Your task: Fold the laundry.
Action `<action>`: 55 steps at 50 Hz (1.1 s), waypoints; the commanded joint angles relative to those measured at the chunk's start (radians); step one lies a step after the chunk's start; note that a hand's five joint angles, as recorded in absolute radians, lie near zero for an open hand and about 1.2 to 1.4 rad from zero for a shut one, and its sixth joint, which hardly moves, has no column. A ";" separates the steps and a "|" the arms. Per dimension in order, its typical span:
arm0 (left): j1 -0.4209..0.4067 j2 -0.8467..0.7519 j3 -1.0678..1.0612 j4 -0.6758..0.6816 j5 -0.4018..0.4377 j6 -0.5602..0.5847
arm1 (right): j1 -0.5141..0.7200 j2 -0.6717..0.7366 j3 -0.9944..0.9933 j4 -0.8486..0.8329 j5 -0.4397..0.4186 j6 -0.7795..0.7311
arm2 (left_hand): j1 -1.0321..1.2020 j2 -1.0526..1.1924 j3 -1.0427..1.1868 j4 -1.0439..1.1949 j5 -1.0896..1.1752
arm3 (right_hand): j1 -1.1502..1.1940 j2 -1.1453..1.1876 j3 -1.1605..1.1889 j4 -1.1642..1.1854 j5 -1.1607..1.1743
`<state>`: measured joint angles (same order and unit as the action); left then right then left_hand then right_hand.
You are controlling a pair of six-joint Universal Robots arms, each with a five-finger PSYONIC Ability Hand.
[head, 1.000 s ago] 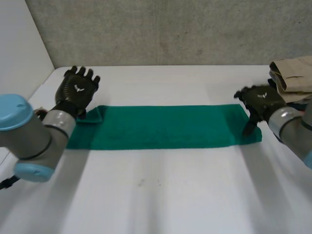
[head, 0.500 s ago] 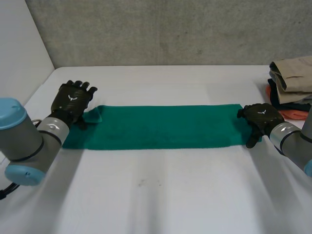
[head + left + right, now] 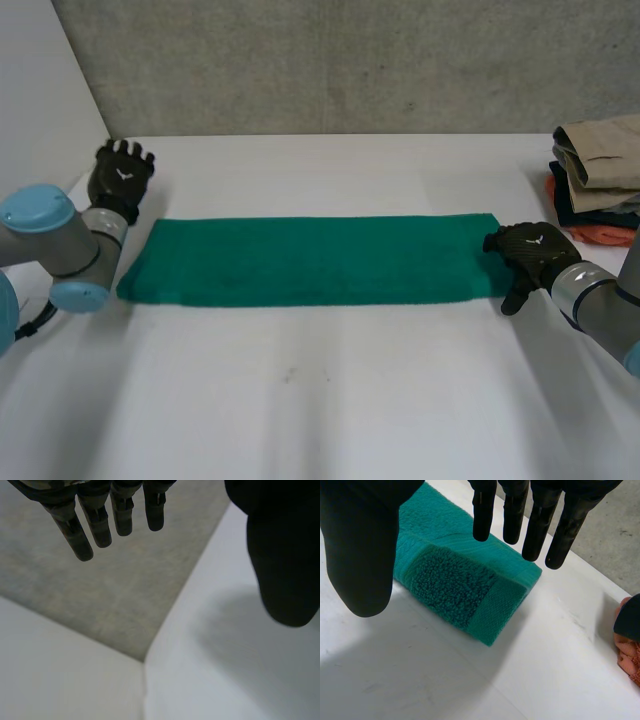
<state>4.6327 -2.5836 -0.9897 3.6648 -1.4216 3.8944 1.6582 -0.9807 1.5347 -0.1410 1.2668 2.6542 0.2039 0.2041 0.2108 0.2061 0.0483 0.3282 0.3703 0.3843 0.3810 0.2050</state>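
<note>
A green towel (image 3: 310, 260), folded into a long strip, lies flat across the middle of the white table (image 3: 330, 400). My left hand (image 3: 122, 172) is off the towel, behind its left end near the side wall, fingers (image 3: 82, 535) straight and spread with nothing in them. At the towel's right end is my right hand (image 3: 530, 250), palm down over the short edge. In the right wrist view its fingers (image 3: 535, 525) are straight and its thumb (image 3: 360, 565) stands apart above the towel's end (image 3: 460, 585), holding nothing.
A stack of folded clothes (image 3: 600, 170) in beige, dark and orange sits at the table's right edge, close behind my right arm; its orange piece (image 3: 627, 650) lies beside my right hand. A grey wall (image 3: 330, 60) runs behind and a white side wall (image 3: 40, 90) at the left.
My left hand has left the towel's left corner and moved back and to the left; the small turned-up flap there now lies flat. My right hand has slid slightly toward the front at the right end.
</note>
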 commanded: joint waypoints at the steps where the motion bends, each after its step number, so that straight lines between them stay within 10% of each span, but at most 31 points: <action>1: -0.023 0.085 -0.064 0.017 -0.048 -0.053 | -0.001 -0.012 0.022 -0.031 0.003 0.000 | 0.027 0.027 0.020 0.025 0.008 | 0.141 0.099 0.085 0.089 0.090; 20: -0.114 0.358 -0.449 0.018 -0.043 -0.210 | -0.012 0.039 0.009 -0.124 0.006 -0.049 | 0.007 0.006 0.000 0.004 -0.012 | 0.235 0.193 0.179 0.183 0.184; 26: -0.141 0.388 -0.481 0.018 -0.043 -0.214 | -0.009 0.094 -0.028 -0.143 0.016 -0.128 | 0.010 0.009 0.003 0.007 -0.009 | 0.493 0.451 0.437 0.440 0.442; 29: -0.143 0.399 -0.489 0.018 -0.043 -0.214 | -0.008 0.114 -0.054 -0.132 0.023 -0.157 | 0.010 0.009 0.003 0.007 -0.009 | 1.045 1.003 0.989 0.993 0.994; 39: -0.140 0.460 -0.532 0.018 -0.045 -0.214 | -0.024 -0.021 0.044 -0.121 0.052 -0.163 | 0.010 0.009 0.003 0.007 -0.009 | 1.068 1.026 1.012 1.015 1.017; 55: -0.133 0.658 -0.708 0.018 -0.043 -0.247 | -0.386 -0.148 0.148 -0.127 -0.027 -0.595 | 0.007 0.006 0.000 0.004 -0.012 | 1.068 1.026 1.012 1.015 1.017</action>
<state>4.4975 -1.9884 -1.6371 3.6831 -1.4650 3.6683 1.3550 -1.1287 1.6904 -0.2658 1.2629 2.2779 0.2009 0.2032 0.2108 0.2061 0.0483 0.9760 1.1749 1.1871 1.1875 0.9819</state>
